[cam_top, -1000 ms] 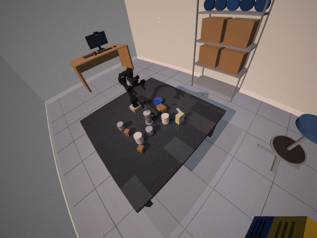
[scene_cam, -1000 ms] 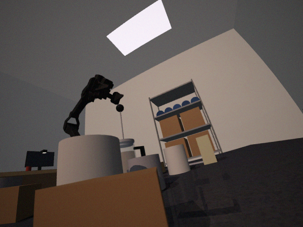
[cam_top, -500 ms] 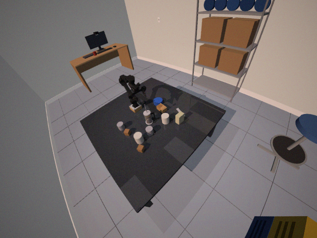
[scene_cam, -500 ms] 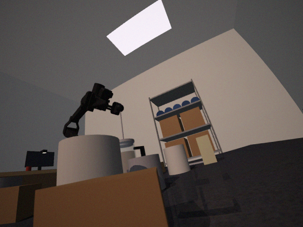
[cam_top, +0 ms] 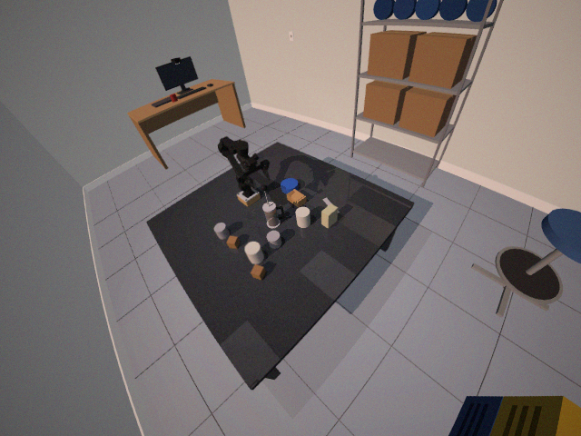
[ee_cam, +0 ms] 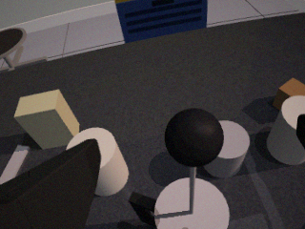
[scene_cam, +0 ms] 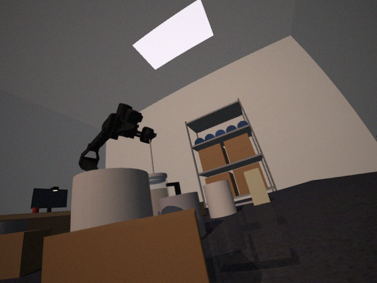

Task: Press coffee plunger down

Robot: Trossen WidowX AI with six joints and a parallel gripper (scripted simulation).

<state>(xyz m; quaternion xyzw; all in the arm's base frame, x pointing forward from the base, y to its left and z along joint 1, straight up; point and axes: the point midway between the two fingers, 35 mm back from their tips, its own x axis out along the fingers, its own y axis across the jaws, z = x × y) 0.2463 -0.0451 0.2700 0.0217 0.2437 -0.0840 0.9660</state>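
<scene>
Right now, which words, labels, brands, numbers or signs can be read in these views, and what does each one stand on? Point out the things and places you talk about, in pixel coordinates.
None: no readable text in any view.
Cream box [cam_top: 329,216] [scene_cam: 257,186] [ee_cam: 48,119]: no lettering seen.
Coffee press [cam_top: 270,212] [scene_cam: 158,194] [ee_cam: 192,202]: no brand or number seen.
Monitor [cam_top: 176,74] [scene_cam: 49,197]: dark screen, no words to read.
Brown cartons on the shelves: no labels seen.

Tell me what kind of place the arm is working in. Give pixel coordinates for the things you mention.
Probably a workshop or lab room with an office corner: a metal shelf [cam_top: 359,56] [scene_cam: 194,158] with boxes [cam_top: 394,54] [scene_cam: 212,157], a desk [cam_top: 187,99] with a monitor [cam_top: 176,74] [scene_cam: 48,197], and a tiled floor [cam_top: 398,356].
</scene>
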